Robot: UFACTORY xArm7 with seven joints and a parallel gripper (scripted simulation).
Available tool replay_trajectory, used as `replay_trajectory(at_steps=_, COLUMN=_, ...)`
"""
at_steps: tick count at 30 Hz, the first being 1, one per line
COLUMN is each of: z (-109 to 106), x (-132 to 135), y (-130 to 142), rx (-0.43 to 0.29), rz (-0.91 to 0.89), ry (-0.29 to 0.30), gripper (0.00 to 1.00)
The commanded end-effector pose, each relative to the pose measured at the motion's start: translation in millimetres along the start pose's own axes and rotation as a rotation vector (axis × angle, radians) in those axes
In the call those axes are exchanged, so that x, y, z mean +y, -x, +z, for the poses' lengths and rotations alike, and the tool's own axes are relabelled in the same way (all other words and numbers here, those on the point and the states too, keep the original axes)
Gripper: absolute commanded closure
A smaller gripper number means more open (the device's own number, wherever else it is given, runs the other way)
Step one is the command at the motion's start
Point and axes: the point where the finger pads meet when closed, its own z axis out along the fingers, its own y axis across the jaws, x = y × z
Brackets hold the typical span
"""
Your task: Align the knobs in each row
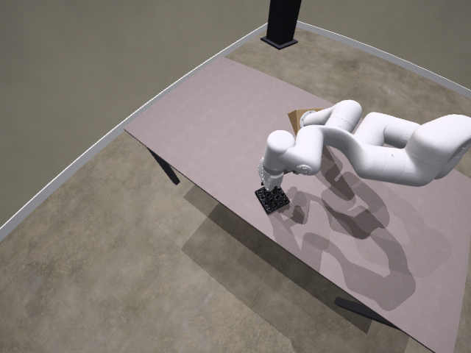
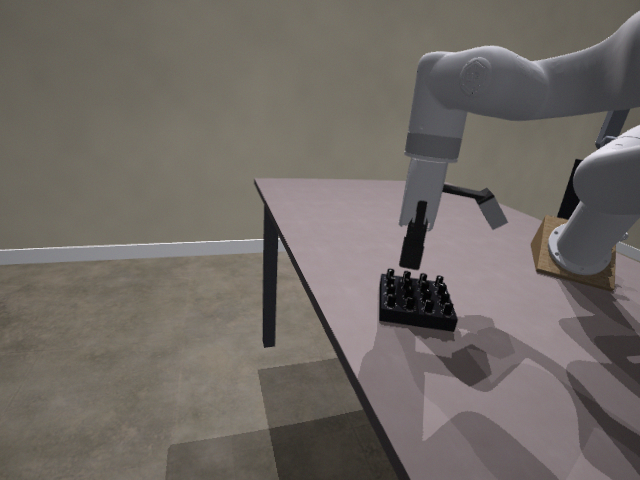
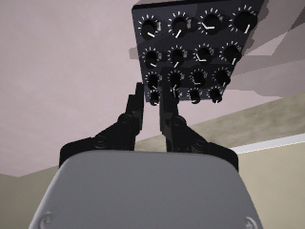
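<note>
The black knob box (image 1: 261,202) (image 2: 416,321) (image 3: 164,42) stands flat on the table. Its knobs stand in a four-by-four grid; names appear right of their knobs in the wrist view. There, the white lines in the leftmost column point lower right, and the two upper knobs of the second column (image 3: 179,27) (image 3: 177,55) point lower left. The upper lines in the rightmost column point down. Lines of the small far knobs are hard to read. My gripper (image 2: 410,266) (image 3: 152,93) is partly open and empty, above the box. A finger partly hides far knobs of the second column.
The table (image 1: 213,125) (image 2: 336,222) has a long edge close to the box. The arm's wooden base block (image 1: 293,120) (image 2: 540,250) stands farther in on the table. A camera on a bracket (image 2: 491,209) sticks out from the wrist. The arm's shadows fall beside the box.
</note>
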Motion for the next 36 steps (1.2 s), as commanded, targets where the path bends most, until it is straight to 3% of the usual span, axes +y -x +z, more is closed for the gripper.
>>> replay_trajectory(at_steps=1, z=2.9, x=0.1, y=1.0, rx=-0.003, rz=0.000, ry=0.001, gripper=0.81)
replay_trajectory(at_steps=36, z=9.8, x=0.2, y=0.9, rx=-0.003, rz=0.000, ry=0.001, gripper=0.81)
